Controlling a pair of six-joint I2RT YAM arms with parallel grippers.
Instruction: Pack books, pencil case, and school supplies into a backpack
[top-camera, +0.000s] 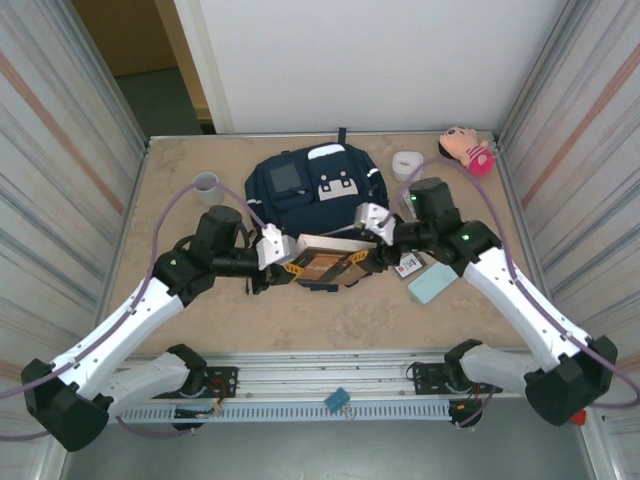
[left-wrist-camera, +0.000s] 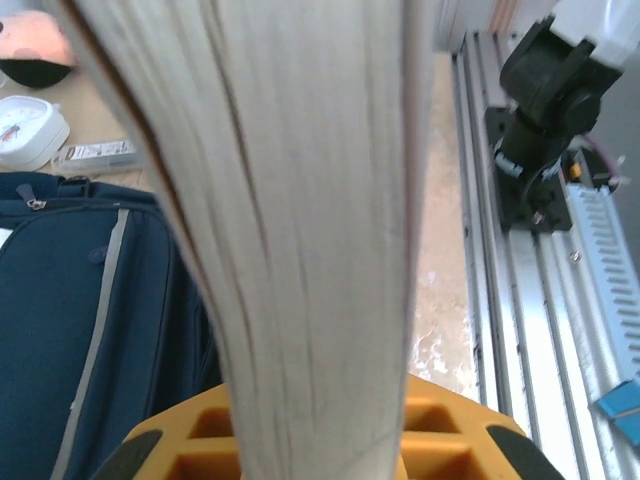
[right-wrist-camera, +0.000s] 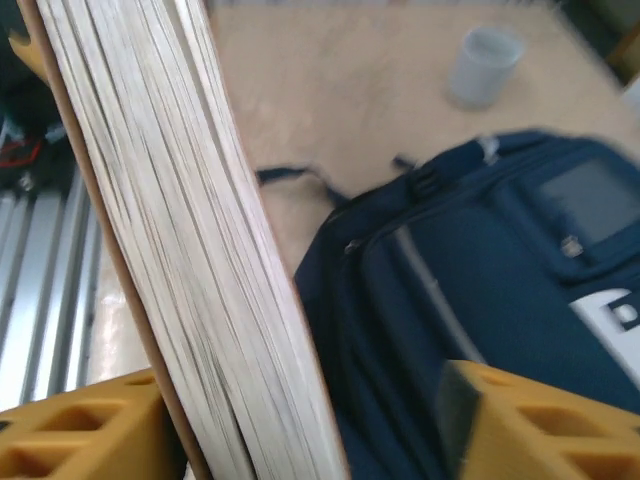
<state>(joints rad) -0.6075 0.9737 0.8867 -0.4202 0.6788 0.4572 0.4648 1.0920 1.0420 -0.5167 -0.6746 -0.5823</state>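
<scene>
The book hangs well above the table in front of the navy backpack, its cover facing up. My left gripper is shut on its left end; in the left wrist view the page edges fill the gap between the orange fingers. My right gripper is open around the book's right end: the pages rest against one finger, while the other finger stands apart with backpack showing in the gap. The teal pencil case and a white packet lie under the right arm.
A grey cup stands left of the backpack. A white rounded box and a pink plush toy sit at the back right. A grey-white bar lies beside the box. Metal rails run along the near edge.
</scene>
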